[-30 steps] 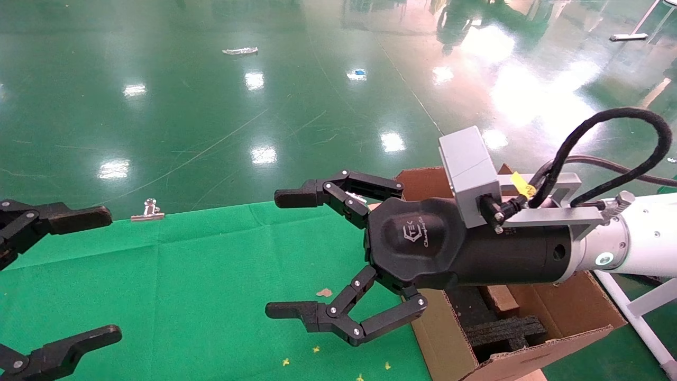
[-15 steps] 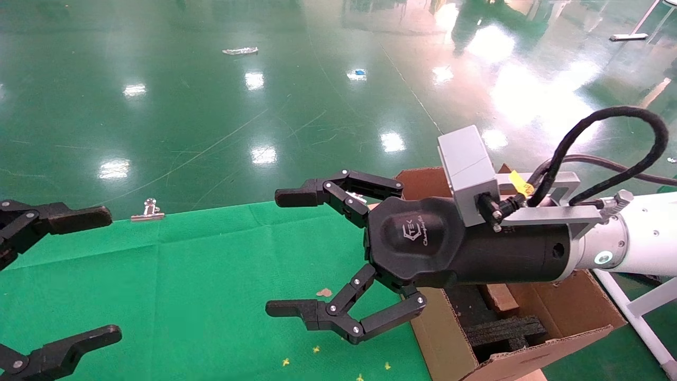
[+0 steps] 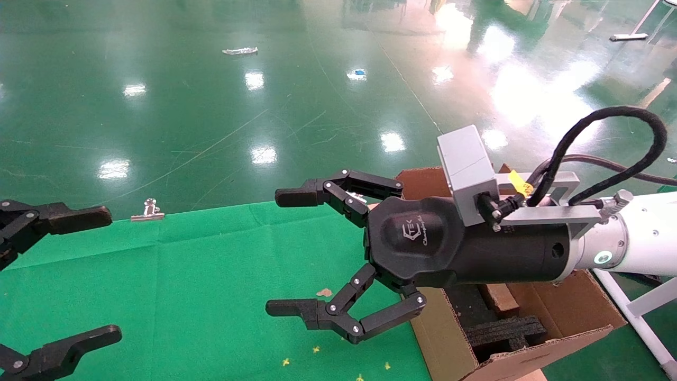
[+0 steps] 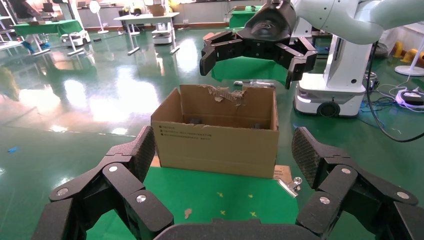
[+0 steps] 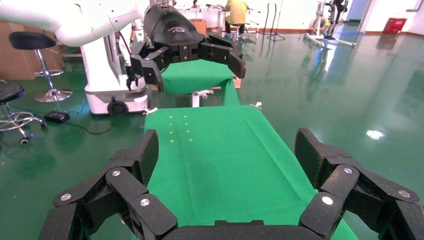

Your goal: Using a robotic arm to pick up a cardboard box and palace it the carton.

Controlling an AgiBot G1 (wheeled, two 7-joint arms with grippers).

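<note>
Hovering above the green cloth (image 3: 174, 275) on the worktop, the right gripper (image 3: 283, 251) has its jaws spread wide and holds nothing. Its black body and the white robotic arm (image 3: 642, 235) behind it hang over the carton (image 3: 568, 309), with a grey camera box (image 3: 468, 166) and a looping black cable (image 3: 608, 137) on top. The carton stands at the edge of the worktop, open at the top, with black foam pieces (image 3: 502, 330) inside and a ragged torn edge (image 4: 227, 92) on its far wall. Inside the carton, just beside the foam, a small brown block (image 3: 500, 299) shows under the gripper body; whether it is the cardboard box I cannot tell.

The left gripper (image 3: 79, 272) is well apart from the carton, at the opposite end of the cloth. Its jaws are also wide open and empty. In the left wrist view the carton sits between the two open fingers (image 4: 130, 160), with the right gripper above the carton.

A metal clip (image 3: 149, 210) holds the far edge of the cloth, away from the carton. Some small yellow scraps (image 3: 316, 349) and one brown scrap (image 3: 323, 292) lie on the cloth near the carton. The shiny green floor (image 3: 211, 106) lies beyond the carton.
</note>
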